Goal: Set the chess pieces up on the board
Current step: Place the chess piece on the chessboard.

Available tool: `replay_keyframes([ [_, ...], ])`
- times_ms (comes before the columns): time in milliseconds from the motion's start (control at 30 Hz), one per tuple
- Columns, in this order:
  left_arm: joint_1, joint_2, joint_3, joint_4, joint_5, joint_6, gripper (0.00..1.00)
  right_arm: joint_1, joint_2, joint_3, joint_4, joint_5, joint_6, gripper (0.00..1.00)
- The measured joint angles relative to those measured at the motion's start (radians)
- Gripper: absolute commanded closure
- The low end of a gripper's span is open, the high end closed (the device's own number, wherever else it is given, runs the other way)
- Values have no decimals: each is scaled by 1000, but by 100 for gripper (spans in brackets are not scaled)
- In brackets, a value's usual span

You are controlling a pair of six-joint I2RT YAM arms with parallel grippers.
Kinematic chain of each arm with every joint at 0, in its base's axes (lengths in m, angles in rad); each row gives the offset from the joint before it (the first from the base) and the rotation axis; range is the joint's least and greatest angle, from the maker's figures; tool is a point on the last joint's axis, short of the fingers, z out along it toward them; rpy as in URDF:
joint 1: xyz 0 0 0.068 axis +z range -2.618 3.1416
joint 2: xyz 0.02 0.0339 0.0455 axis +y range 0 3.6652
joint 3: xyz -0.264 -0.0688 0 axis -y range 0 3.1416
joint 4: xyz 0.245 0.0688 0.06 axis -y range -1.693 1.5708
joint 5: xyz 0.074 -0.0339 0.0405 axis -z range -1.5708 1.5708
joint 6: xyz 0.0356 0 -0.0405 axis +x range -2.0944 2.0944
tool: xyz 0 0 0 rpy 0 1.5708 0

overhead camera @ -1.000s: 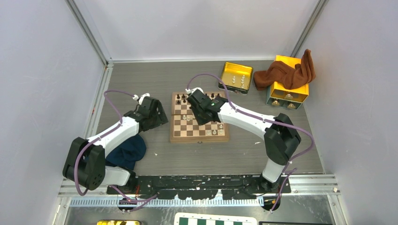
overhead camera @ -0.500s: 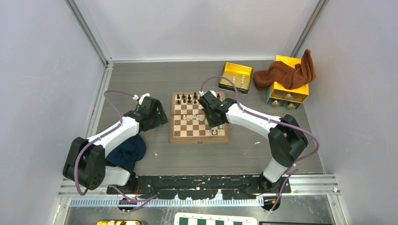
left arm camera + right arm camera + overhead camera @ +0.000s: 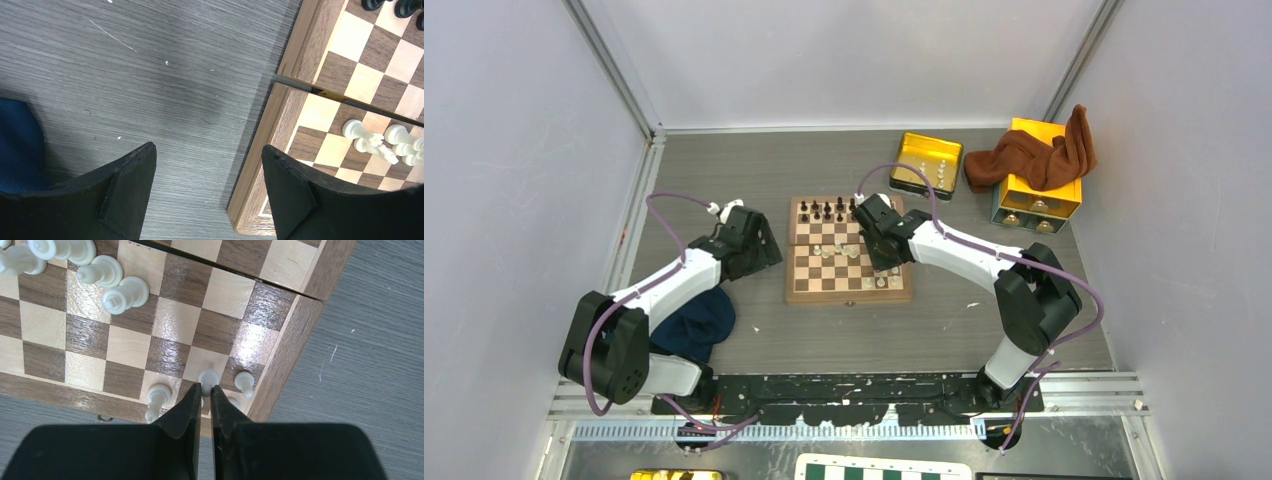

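Note:
The board lies in the middle of the table, with dark chess pieces along its far row. A loose cluster of white ones is near its centre. My right gripper is shut on a white piece over the board's near right corner. A white pawn and a taller white piece stand on either side of it. My left gripper is open and holds nothing. It hangs low over the bare table, with its right finger at the board's left edge.
A yellow tin tray holding a few white pieces sits behind the board to the right. Next to it is a yellow box with a brown cloth draped over it. A blue cloth lies under the left arm.
My right gripper has moved from the board's centre to its near right corner, staying shut. The left arm has not moved.

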Motion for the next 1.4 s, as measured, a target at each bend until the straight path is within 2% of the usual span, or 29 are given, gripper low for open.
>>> replay_keyframes([
  [733,0,4,0,0,0,0,22,-12,22,-20,39,-34,6,95],
  [867,0,4,0,0,1,0,22,-16,22,-21,52,-38,8,92],
  [1200,0,6,0,0,1,1,22,-19,22,-24,58,-41,9,73],
  [1400,0,8,0,0,2,0,22,-19,22,-24,57,-41,9,71],
])
